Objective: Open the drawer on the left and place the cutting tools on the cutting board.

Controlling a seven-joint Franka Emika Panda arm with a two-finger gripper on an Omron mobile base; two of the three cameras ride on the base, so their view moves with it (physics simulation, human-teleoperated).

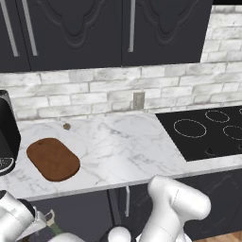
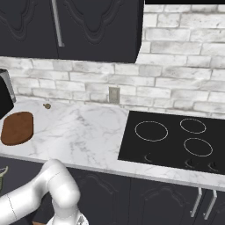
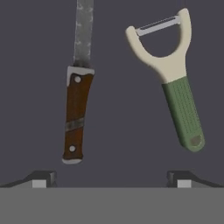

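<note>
knife (image 3: 77, 94) blade up-view; peeler (image 3: 173, 78) head up-view, alongside | claw (image 3: 112, 177) wide

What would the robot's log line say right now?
gripper: open, holding nothing | knife and peeler: side by side below it | cutting board: bare

knife (image 3: 78, 105): brown wooden handle with rivets and a grey mottled blade, lying flat on the dark drawer floor (image 3: 122, 109), left of the peeler in the hand view, apart from it.
peeler (image 3: 171, 74): cream y-shaped head with a metal blade, ribbed green handle, lying flat.
cutting board (image 1: 53, 159): reddish-brown rounded oblong, flat and bare on the marble counter, well left of the cooktop.
</note>
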